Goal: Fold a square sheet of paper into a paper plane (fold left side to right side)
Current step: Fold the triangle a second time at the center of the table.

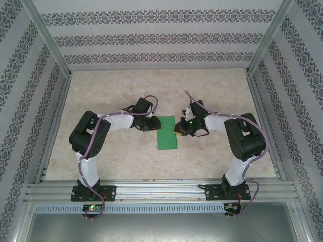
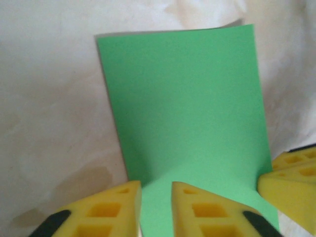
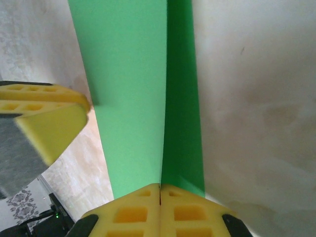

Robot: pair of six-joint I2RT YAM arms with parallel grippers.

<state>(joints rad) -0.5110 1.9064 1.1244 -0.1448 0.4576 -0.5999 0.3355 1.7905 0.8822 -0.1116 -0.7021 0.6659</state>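
The square sheet of paper (image 1: 167, 134) is bright green and lies in the middle of the table, doubled over into a narrow upright rectangle. My left gripper (image 1: 154, 124) sits at its left edge. In the left wrist view the sheet (image 2: 187, 103) lies flat ahead, and my left gripper (image 2: 156, 186) stands open with a small gap over the paper's near edge. My right gripper (image 1: 179, 129) is at the sheet's right edge. In the right wrist view it (image 3: 160, 188) is shut on the sheet (image 3: 133, 98), whose edge line runs straight into the seam between the yellow fingers.
The beige marbled table (image 1: 151, 91) is walled in by patterned panels and aluminium posts. A metal rail (image 1: 161, 189) runs along the near edge by the arm bases. The two grippers are close together; the right one's fingers (image 2: 290, 180) show in the left wrist view.
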